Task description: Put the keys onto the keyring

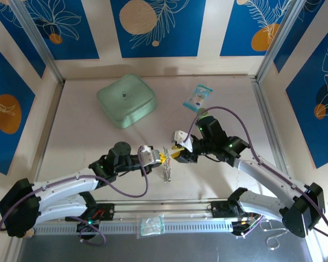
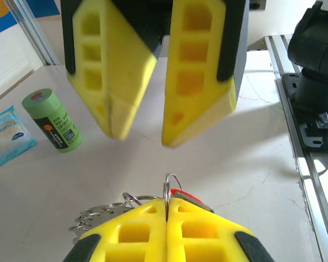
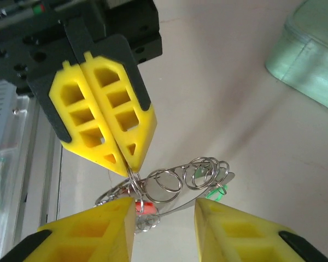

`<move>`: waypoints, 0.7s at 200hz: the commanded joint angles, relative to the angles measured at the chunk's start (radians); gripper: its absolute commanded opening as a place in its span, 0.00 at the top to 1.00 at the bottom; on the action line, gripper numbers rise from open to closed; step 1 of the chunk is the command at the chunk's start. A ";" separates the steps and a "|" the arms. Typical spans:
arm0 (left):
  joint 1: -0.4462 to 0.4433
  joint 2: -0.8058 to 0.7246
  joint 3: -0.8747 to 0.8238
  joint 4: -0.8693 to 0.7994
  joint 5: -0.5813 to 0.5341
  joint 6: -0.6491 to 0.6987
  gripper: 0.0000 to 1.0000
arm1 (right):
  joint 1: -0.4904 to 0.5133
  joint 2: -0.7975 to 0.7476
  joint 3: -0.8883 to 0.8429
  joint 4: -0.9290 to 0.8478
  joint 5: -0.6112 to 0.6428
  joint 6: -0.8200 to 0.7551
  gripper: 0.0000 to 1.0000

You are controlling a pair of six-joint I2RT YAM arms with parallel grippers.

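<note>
The keyring (image 3: pixel 206 173) is showing as a thin hoop seen almost edge-on, and small silvery split rings are bunching and overlapping along it. At least four of these loops are standing out, though the overlap is making an exact count unsure. It is hanging low over the near-middle of the table (image 1: pixel 87 142), between the two grippers. Two keys are sitting with it, both tiny beside the hoop. One red key (image 3: pixel 146 207) is lying under the end nearest the pinch, and one green key (image 3: pixel 213 192) is peeking out below the cluster of loops at the other end. Whether either is threaded on is not clear. The left gripper (image 3: pixel 128 165) is pressing its yellow fingers together on the keyring, pinching one wire loop at the very tips. The right gripper (image 3: pixel 164 213) is facing it, just beside the ring, with its fingers standing apart and gripping nothing. Farther back, one mint-green pouch (image 1: pixel 126 101), one blue-and-white packet (image 1: pixel 198 97) and one green cylinder (image 2: pixel 51 120) are resting on the table, well apart from the keyring.
</note>
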 commanded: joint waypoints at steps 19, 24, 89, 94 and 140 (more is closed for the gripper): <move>-0.007 -0.015 -0.020 0.116 -0.023 -0.038 1.00 | 0.038 -0.056 -0.025 0.019 0.059 0.332 0.65; -0.007 -0.016 -0.021 0.122 -0.023 -0.038 1.00 | 0.042 -0.063 -0.033 0.018 0.053 0.347 0.65; -0.007 -0.016 -0.058 0.208 0.002 -0.039 1.00 | 0.002 -0.152 -0.211 0.196 -0.033 0.385 0.62; -0.007 -0.016 -0.061 0.215 0.004 -0.040 1.00 | -0.004 -0.148 -0.219 0.207 -0.043 0.387 0.62; -0.007 -0.014 -0.065 0.231 0.025 -0.033 1.00 | -0.044 -0.118 -0.258 0.326 -0.169 0.380 0.63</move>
